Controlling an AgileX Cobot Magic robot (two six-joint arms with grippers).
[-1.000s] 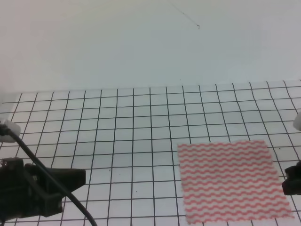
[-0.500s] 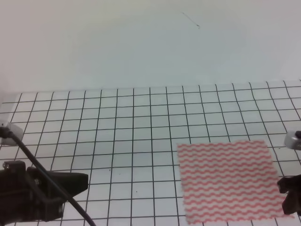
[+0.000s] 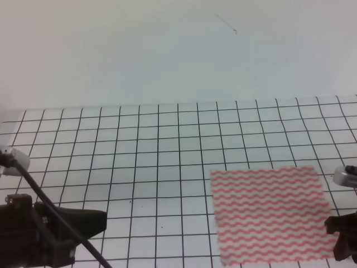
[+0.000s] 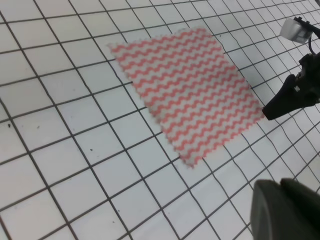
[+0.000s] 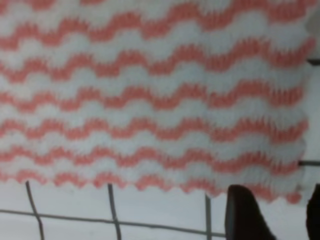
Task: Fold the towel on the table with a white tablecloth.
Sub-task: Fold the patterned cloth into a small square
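Observation:
The towel [image 3: 270, 215] lies flat on the gridded tablecloth [image 3: 167, 145] that covers the table, at the front right. It is white with red-pink wavy stripes. My right gripper [image 3: 336, 234] hovers at the towel's near right corner. In the right wrist view the towel [image 5: 150, 95] fills the upper part of the frame, and the right gripper [image 5: 285, 200] is open, its fingers [image 5: 245, 215] standing over the towel's edge. My left gripper [image 3: 92, 220] sits at the front left, far from the towel, with its fingers together. The left wrist view shows the whole towel [image 4: 187, 90] and the right gripper [image 4: 280, 102] beside it.
A plain white wall [image 3: 167, 50] rises behind the table. Bare gridded tablecloth [image 4: 75, 150] stretches left of and behind the towel. A black cable [image 3: 56, 218] runs across the left arm.
The right gripper has come lower and closer to the towel's near right corner. The left gripper has drifted slightly down and right. The towel has not moved.

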